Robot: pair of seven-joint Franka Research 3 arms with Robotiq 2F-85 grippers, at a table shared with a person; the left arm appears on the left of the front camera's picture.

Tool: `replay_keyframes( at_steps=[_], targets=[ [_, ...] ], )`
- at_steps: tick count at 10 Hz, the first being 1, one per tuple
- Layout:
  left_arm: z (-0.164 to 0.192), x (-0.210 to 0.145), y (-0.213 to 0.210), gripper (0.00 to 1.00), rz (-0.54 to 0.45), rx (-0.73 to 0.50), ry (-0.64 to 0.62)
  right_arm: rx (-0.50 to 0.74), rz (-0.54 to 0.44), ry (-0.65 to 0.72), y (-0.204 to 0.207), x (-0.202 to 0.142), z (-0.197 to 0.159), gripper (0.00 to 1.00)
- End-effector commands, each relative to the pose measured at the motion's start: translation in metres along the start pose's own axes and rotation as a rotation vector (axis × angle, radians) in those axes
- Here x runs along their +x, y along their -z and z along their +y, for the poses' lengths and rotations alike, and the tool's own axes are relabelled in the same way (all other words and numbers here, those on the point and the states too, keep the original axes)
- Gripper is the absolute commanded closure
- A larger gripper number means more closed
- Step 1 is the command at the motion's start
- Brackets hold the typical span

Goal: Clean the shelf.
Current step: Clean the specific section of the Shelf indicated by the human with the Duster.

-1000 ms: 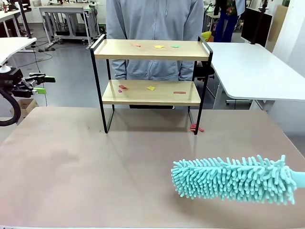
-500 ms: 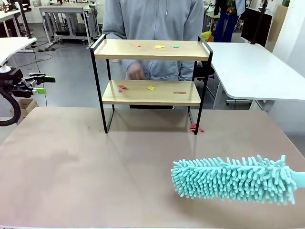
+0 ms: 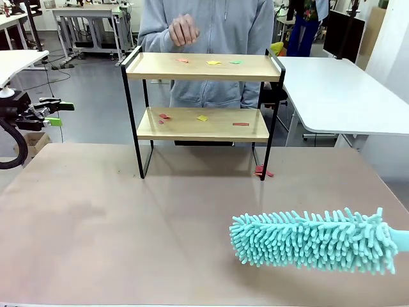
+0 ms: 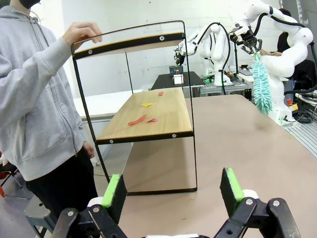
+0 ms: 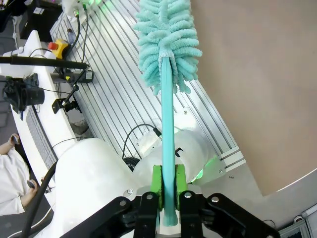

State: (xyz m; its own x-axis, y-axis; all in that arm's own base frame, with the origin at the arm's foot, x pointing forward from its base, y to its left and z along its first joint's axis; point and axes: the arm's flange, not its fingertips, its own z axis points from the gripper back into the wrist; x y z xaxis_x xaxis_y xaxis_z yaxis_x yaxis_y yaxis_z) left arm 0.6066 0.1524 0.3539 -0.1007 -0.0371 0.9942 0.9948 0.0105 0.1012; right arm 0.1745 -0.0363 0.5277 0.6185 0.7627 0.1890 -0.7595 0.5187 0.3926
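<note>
right claw [image 5: 167, 186] pinched tight on the teal duster [image 3: 313, 242] handle, fluffy head hanging over the tabletop [image 3: 115, 224] at front right, same spot as a second ago. left claw [image 4: 173, 191] spread wide, empty, off the left edge. shelf [image 3: 160, 66] stands at the tabletop's far side, paper scraps [image 3: 213, 62] on both boards. person's hand [image 3: 184, 30] has risen from the lower board to above the top board's left end. dusting looks not yet begun; likely waits till that hand clears.

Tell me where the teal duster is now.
In the front view, the duster is lower right, nearer than the shelf, held by the right gripper.
</note>
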Motion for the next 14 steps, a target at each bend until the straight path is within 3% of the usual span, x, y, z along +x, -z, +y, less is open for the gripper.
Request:
replay_keyframes(
  at_steps=[1, 14],
  targets=[
    [-0.0006, 0.0021, 0.0000, 0.00, -0.002, 0.000, 0.005, 0.003, -0.022, 0.000, -0.0008, 0.0056, 0.0006, 0.86],
    [-0.0006, 0.0021, 0.0000, 0.00, -0.002, 0.000, 0.005, 0.003, -0.022, 0.000, -0.0008, 0.0056, 0.0006, 0.86]
  ],
)
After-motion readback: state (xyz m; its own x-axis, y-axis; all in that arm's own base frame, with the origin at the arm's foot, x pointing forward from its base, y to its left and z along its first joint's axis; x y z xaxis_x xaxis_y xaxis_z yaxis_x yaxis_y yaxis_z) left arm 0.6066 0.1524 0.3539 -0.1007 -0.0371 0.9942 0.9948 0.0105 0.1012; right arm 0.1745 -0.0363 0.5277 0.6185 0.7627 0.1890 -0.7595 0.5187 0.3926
